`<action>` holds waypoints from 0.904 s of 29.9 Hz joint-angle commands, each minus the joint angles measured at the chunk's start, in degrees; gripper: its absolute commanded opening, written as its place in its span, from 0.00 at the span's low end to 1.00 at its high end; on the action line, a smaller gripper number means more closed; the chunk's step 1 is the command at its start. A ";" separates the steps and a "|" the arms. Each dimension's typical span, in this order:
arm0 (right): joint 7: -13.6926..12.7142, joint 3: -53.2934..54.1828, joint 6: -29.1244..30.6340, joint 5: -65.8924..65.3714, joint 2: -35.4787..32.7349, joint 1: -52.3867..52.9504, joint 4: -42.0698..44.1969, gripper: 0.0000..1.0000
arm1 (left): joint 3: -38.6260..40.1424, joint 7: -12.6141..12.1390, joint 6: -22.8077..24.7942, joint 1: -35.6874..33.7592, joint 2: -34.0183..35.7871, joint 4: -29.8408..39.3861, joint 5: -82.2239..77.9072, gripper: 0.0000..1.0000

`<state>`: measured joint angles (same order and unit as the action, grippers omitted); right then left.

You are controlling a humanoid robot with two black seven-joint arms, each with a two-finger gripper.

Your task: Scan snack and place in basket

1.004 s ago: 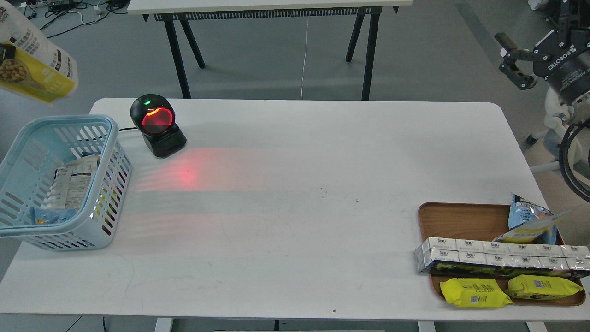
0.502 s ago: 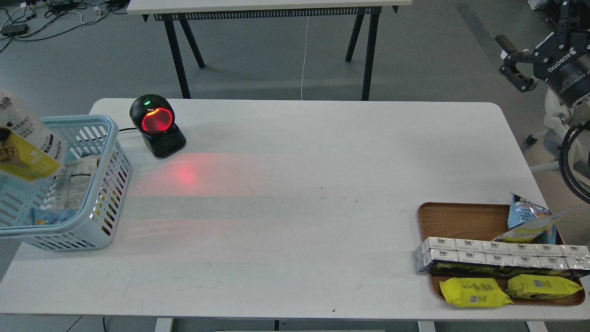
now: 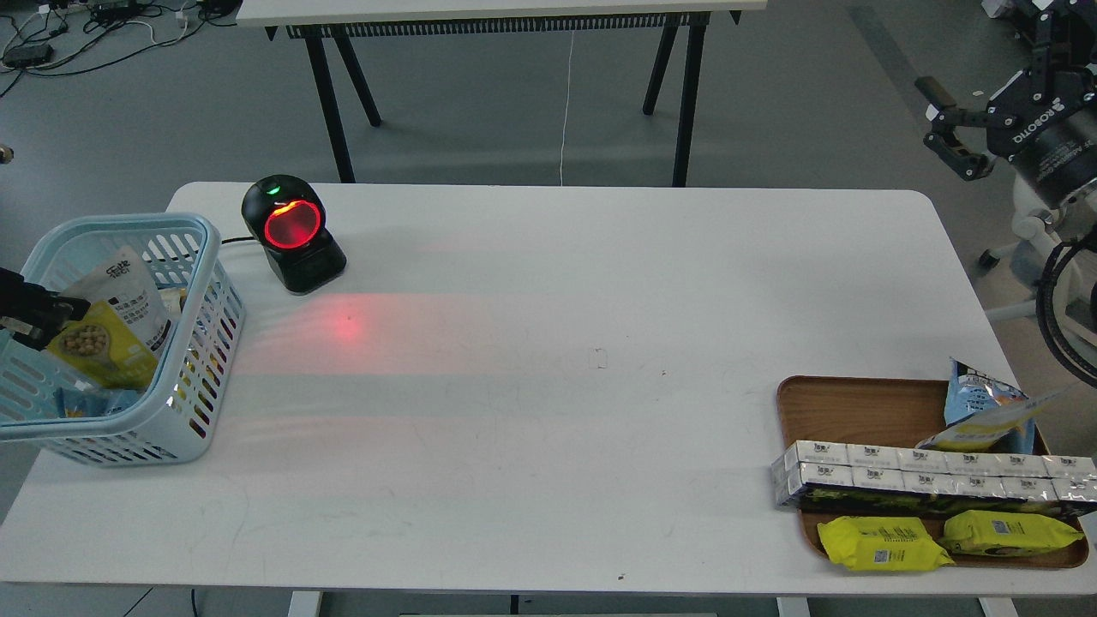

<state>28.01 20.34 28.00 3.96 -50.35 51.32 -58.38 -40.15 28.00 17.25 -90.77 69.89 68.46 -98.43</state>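
While a white table [image 3: 548, 386] fills the view, the light blue basket [image 3: 201, 343] at its left holds the snack [image 3: 116, 330], leaning inside; the left gripper [image 3: 34, 313] has opened at its edge and is letting it go, and the right gripper [image 3: 947, 141] hangs spread

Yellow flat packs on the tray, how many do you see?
2. One yellow pack lies at the front left edge of the wooden tray, the other yellow pack just right of it. More may be hidden behind the boxes.
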 commanded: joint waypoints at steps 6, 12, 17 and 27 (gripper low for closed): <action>-0.01 -0.12 0.00 -1.32 2.27 0.62 0.28 0.98 | 13.41 0.00 0.24 2.26 -1.42 -0.43 15.51 0.84; -0.01 -0.21 0.00 -5.09 4.72 0.88 0.98 0.98 | 20.09 0.00 -0.55 2.26 -6.59 -0.17 32.39 0.87; -0.01 -0.56 0.00 -9.94 6.57 2.03 0.72 0.98 | 24.76 0.00 -0.46 2.35 -13.53 -0.25 56.44 0.88; -0.01 -1.35 0.00 -10.82 11.75 3.61 1.51 0.98 | 29.32 0.00 0.85 3.66 -31.11 -7.80 85.47 0.91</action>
<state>27.98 19.59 28.00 -6.47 -40.39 54.35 -57.24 -13.35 27.99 17.44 -88.16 43.51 63.97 -21.13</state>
